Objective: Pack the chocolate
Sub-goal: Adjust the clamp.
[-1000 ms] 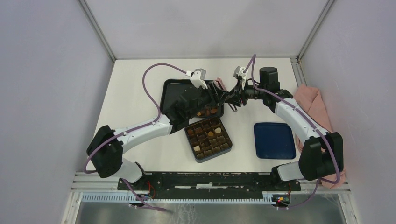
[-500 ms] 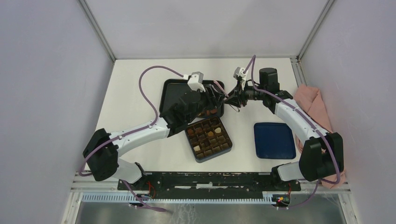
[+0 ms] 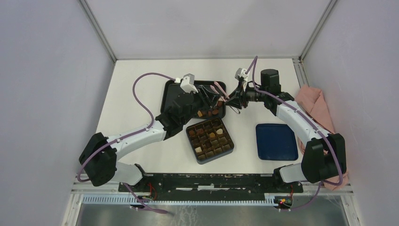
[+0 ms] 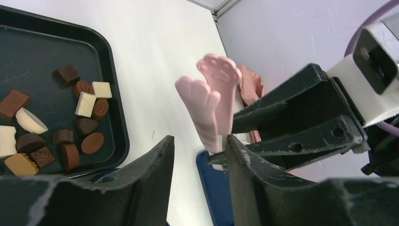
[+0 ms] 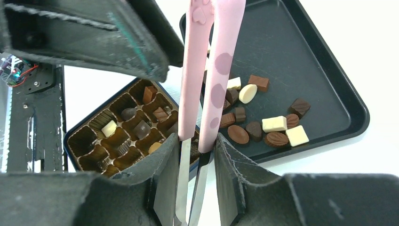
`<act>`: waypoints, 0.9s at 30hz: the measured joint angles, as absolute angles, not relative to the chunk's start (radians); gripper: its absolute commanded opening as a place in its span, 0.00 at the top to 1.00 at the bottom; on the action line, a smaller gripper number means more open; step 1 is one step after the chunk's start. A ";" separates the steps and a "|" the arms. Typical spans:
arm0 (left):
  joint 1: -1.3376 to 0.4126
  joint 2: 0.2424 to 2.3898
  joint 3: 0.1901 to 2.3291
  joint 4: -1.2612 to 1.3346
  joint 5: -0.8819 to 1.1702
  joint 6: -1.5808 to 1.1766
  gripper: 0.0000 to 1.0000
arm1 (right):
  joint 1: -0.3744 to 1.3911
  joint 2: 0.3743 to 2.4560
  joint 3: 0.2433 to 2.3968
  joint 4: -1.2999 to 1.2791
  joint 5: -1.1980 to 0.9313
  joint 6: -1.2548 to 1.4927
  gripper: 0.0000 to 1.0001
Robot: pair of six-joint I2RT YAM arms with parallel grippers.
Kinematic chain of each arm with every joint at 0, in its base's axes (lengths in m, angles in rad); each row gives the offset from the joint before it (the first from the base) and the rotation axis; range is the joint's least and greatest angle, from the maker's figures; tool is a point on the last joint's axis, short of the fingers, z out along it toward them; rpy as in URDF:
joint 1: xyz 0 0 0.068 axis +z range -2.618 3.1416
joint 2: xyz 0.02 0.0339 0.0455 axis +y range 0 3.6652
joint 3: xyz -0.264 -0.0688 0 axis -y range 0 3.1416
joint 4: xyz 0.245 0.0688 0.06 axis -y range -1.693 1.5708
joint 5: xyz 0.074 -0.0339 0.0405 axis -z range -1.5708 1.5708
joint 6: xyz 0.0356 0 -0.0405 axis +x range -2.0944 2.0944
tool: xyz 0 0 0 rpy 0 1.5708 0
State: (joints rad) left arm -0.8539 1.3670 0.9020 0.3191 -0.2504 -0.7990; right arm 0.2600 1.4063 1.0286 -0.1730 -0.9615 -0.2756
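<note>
Several chocolate pieces (image 3: 209,113), dark, mid brown and cream, lie loose at the near right of a black tray (image 3: 174,92); they also show in the left wrist view (image 4: 70,122) and the right wrist view (image 5: 263,125). The dark box with square compartments (image 3: 210,140) holds several pieces (image 5: 141,122). My right gripper (image 3: 234,100) is shut on the pink tweezers (image 5: 207,70), whose paw-shaped ends point toward the tray (image 4: 209,99). My left gripper (image 3: 212,96) is open above the tray's right edge, its fingers (image 4: 155,165) close to the tweezers' pink end without gripping it.
A blue lid (image 3: 276,141) lies flat to the right of the box. A pink cloth (image 3: 315,101) is bunched at the table's right edge. Both arms meet over the tray's right side, and grey walls enclose the table.
My left wrist has swung left and back over the tray, drawing the open gripper away from the tweezers. My right gripper and the tweezers have hardly moved.
</note>
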 measured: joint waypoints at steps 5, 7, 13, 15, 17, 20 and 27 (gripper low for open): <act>-0.828 1.393 0.899 0.347 -0.223 -0.828 0.49 | 0.260 1.406 1.024 -0.165 -0.975 -0.261 0.63; -0.828 1.404 0.901 0.352 -0.209 -0.836 0.49 | 0.260 1.406 1.022 -0.165 -0.981 -0.257 0.63; -0.828 1.447 0.939 0.344 -0.201 -0.859 0.50 | 0.260 1.406 1.020 -0.162 -0.985 -0.255 0.64; -0.828 1.460 0.958 0.336 -0.202 -0.870 0.51 | 0.263 1.406 1.020 -0.162 -0.984 -0.255 0.64; -0.828 1.472 0.974 0.331 -0.202 -0.879 0.53 | 0.265 1.406 1.020 -0.158 -0.976 -0.255 0.64; -0.828 1.484 0.990 0.323 -0.200 -0.895 0.60 | 0.268 1.406 1.018 -0.153 -0.964 -0.255 0.64; -0.828 1.490 1.003 0.318 -0.198 -0.899 0.82 | 0.269 1.406 1.016 -0.148 -0.953 -0.247 0.64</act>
